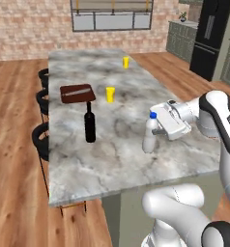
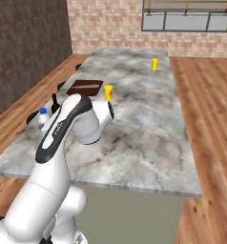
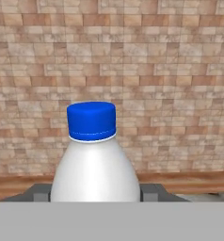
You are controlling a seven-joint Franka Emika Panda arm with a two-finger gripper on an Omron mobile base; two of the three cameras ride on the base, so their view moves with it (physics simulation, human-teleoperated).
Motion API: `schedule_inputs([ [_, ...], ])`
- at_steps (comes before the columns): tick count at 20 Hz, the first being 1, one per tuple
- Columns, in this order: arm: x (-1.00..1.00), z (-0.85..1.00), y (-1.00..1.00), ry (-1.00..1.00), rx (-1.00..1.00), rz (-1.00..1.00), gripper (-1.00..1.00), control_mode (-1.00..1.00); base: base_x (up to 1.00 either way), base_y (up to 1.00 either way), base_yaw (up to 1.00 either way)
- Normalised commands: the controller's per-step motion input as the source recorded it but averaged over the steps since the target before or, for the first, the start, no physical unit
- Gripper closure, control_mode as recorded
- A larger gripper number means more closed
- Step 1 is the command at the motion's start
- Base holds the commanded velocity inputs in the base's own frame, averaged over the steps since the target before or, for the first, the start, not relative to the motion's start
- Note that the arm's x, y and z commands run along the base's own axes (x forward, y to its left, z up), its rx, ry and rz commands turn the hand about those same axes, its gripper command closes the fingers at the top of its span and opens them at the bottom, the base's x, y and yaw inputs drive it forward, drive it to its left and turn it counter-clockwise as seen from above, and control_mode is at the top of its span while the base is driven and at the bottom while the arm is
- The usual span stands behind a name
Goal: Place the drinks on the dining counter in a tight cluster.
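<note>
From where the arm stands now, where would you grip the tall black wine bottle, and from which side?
Grip the tall black wine bottle around its wide lower body, coming in level from the arm's side. It stands upright on the marble-topped dining counter, its neck is thin, and the dark brown board lies close behind it. The gripper is shut on the small whitish bottle, so release that first.

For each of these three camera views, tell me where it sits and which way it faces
Left base view: behind the arm's left, looking over the dining counter toward the brick wall; arm at lower right, gripper shut on the whitish bottle.
Right base view: behind its right; arm at lower left, hiding most of that bottle.
Hand view: along the jaws at the blue cap, facing brick.
Both base views share the yellow cups and counter.
</note>
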Motion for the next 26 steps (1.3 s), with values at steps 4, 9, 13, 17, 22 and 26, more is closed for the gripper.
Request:
schedule_inputs([
  [4,0.0,0.0,0.0,0.0,0.0,0.0,1.0,1.0,0.38,0.21,-0.09],
  [9,0.0,0.0,0.0,0.0,0.0,0.0,1.0,1.0,0.04,0.0,0.0],
  [13,0.0,0.0,0.0,0.0,0.0,0.0,1.0,1.0,0.0,0.0,0.0],
  [17,0.0,0.0,0.0,0.0,0.0,0.0,1.0,1.0,0.16,0.0,0.0],
  [22,0.17,0.02,0.01,0.04,0.0,0.0,1.0,-1.0,0.51,0.02,0.0],
  [26,0.82,0.17,0.06,0.23,-0.06,0.02,1.0,-1.0,0.0,0.0,0.0],
])
